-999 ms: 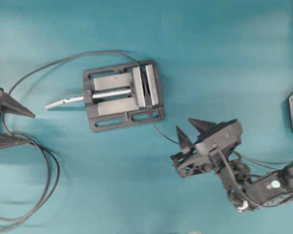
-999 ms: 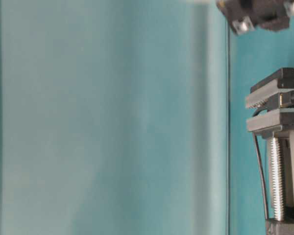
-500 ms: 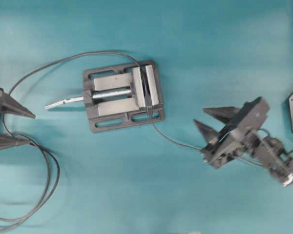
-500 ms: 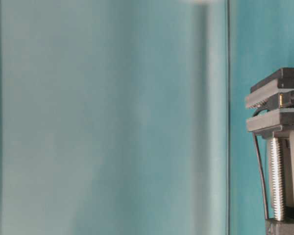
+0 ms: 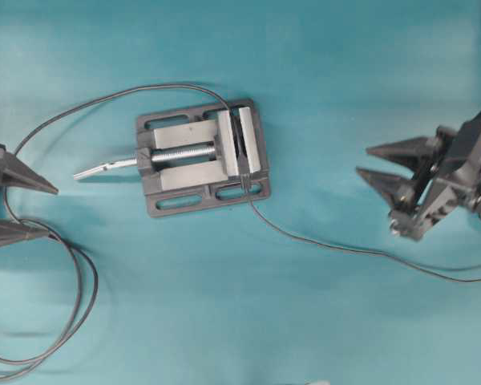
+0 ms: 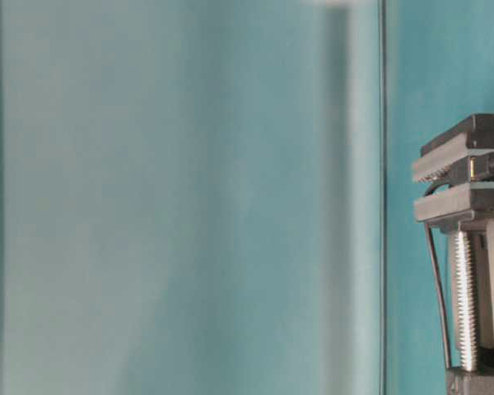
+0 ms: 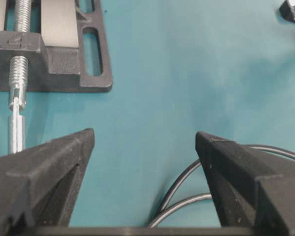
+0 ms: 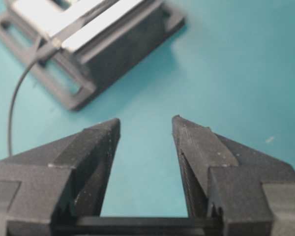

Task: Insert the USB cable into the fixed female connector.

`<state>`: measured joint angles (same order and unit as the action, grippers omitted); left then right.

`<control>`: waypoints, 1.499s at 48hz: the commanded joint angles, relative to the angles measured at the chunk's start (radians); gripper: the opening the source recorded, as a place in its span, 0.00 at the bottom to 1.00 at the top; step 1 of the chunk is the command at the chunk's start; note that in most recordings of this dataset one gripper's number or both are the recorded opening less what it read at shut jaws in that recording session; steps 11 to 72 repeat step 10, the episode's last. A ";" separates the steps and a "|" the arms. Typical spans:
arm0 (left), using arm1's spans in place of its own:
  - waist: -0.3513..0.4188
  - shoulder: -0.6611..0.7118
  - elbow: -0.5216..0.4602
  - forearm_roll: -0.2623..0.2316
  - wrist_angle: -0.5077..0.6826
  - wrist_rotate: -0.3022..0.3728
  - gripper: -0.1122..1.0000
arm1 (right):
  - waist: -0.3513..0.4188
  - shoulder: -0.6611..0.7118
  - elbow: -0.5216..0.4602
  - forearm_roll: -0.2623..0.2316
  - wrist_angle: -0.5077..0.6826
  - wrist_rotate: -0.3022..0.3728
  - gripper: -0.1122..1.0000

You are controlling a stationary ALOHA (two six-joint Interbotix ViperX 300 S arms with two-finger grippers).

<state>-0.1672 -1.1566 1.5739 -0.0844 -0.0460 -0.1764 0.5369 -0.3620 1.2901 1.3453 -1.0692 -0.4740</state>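
Your right hand (image 5: 362, 160) sits at the right edge of the bench (image 5: 345, 72), fingers spread, pinching nothing, well apart from the vise (image 5: 200, 156). Your left hand (image 5: 52, 210) is at the left edge, spread wide and empty, over the looping black cable (image 5: 80, 297). The USB cable (image 5: 337, 247) lies on the bench, running from the vise's clamp to the right edge. The socket itself is too small to make out.

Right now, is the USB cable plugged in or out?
Looks plugged in: the USB cable runs into the vise, ending between its plates. Right gripper is open, clear of it.
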 commanded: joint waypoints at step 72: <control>-0.003 0.006 -0.012 0.003 -0.008 -0.012 0.99 | -0.126 -0.256 0.129 -0.213 0.117 0.018 0.56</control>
